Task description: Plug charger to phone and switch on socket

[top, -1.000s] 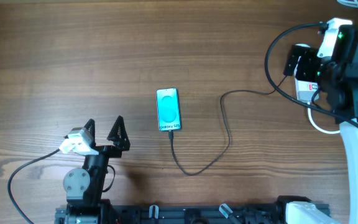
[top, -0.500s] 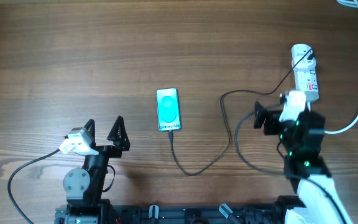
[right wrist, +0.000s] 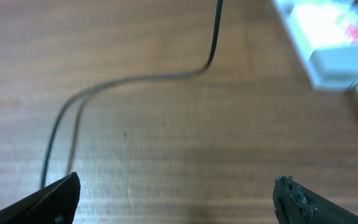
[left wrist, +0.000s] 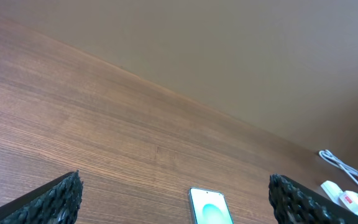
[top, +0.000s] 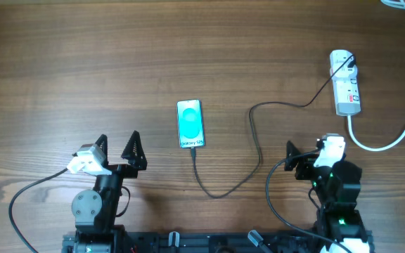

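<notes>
The phone (top: 190, 124) lies flat mid-table with its teal screen lit; it also shows in the left wrist view (left wrist: 209, 208). The charger cable (top: 257, 144) runs from the phone's bottom edge, loops forward, then goes up to the black plug on the socket (top: 345, 84) at the far right. The cable (right wrist: 135, 79) and socket (right wrist: 328, 28) also show in the right wrist view. My left gripper (top: 116, 147) is open and empty, front left of the phone. My right gripper (top: 305, 152) is open and empty, near the table's front, well short of the socket.
The socket's thick white cord (top: 392, 143) curves off its near end to the right table edge. The socket (left wrist: 345, 196) shows small at the far right of the left wrist view. Both arm bases sit at the front edge.
My right arm has drawn back from over the socket to the table's front right, uncovering the socket. The left arm, phone and cable have not moved.
</notes>
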Controlling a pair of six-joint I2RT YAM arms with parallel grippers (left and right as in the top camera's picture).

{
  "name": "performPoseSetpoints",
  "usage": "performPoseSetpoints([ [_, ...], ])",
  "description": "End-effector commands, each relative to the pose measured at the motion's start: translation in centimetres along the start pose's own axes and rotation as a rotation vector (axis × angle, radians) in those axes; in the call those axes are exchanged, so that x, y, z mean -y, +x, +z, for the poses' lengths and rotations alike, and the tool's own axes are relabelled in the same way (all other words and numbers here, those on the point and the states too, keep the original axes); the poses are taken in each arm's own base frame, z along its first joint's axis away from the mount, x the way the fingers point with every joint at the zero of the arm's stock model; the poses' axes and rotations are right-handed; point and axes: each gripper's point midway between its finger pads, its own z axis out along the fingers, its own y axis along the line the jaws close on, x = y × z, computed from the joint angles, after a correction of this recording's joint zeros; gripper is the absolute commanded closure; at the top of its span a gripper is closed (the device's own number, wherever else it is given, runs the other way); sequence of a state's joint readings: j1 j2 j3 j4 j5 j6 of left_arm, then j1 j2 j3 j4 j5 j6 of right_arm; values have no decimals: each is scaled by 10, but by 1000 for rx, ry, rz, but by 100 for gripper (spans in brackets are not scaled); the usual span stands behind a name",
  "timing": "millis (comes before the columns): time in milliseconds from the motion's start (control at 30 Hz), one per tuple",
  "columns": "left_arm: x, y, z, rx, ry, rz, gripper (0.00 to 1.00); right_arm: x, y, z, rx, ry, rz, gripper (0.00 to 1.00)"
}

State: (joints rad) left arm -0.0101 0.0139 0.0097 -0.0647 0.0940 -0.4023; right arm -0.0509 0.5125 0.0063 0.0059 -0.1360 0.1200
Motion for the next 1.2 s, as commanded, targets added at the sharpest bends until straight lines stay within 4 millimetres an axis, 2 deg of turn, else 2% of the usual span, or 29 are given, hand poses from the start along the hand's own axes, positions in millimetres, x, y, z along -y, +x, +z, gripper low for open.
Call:
performPoseSetpoints([
  [0,-4,0,0,6,-16,5,0,5,-21,-7,96,38,-1,0],
  [233,-4,0,0,6,-16,5,0,-2,-60,-26,284,16,-20,0],
  [400,-4,0,0,6,-16,5,0,-12,-103,-60,517,-15,-44,0],
  [1167,-4,0,0,6,-16,5,0,-11,-99,-56,493,-11,-42,0],
])
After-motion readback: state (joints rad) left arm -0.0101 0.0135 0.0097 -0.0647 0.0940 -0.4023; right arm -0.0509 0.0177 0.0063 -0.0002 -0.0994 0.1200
